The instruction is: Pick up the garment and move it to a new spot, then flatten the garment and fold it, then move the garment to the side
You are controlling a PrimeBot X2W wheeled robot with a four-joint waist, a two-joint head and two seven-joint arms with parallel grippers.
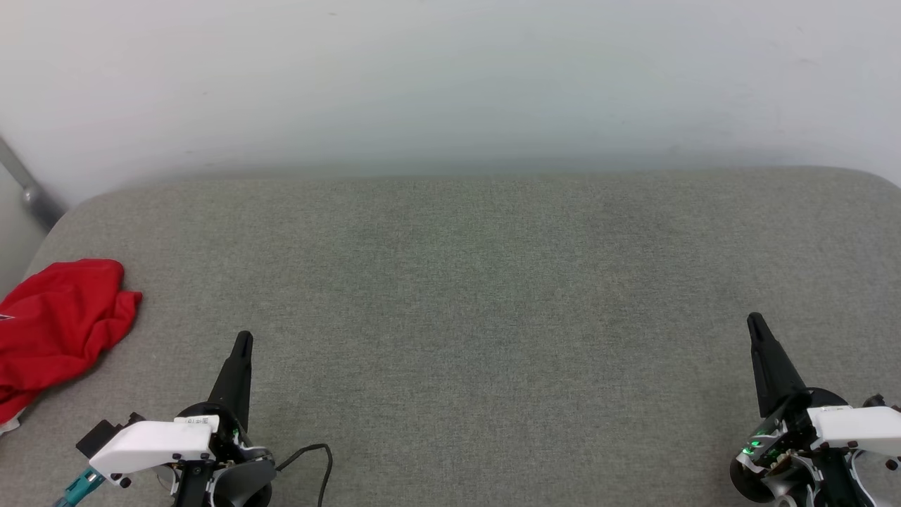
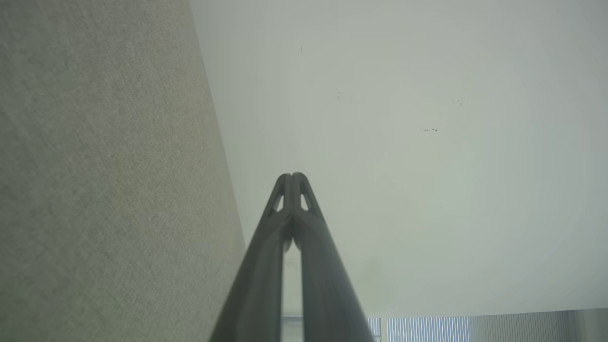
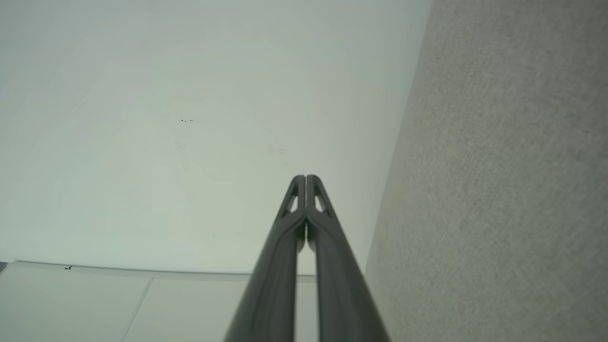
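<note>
Where the grey woven-fabric padded surface (image 1: 479,296) reaches its left edge, item one lies: the garment (image 1: 60,317), a red jersey cloth crumpled into a loose heap, partly cut off by the left border of the head view. A sliver of white cloth shows at its lower edge; lettering cannot be made out. It rests on the surface, touched by neither arm.

Item two: left gripper (image 1: 243,339), two long dark fingers pressed together into a single point, nothing between them. It stands at the lower left of the head view, near the garment's right side but apart from it. The white wrist housing (image 1: 151,443) sits behind it, with a thin black cable (image 1: 318,461) looping to its right and a teal connector (image 1: 79,486) at its lower left.

Item three: right gripper (image 1: 755,322), fingers likewise closed tip to tip and empty, at the lower right of the head view, well apart from the garment across the width of the surface. Small green lights (image 1: 754,445) glow on its wrist.

Item four: pale blank wall (image 1: 450,84) beyond the surface's far edge; both wrist views show it ahead of the closed fingertips, with grey fabric along one side.

Item five: grey metal tube (image 1: 28,190), slanting, at the far left corner.
</note>
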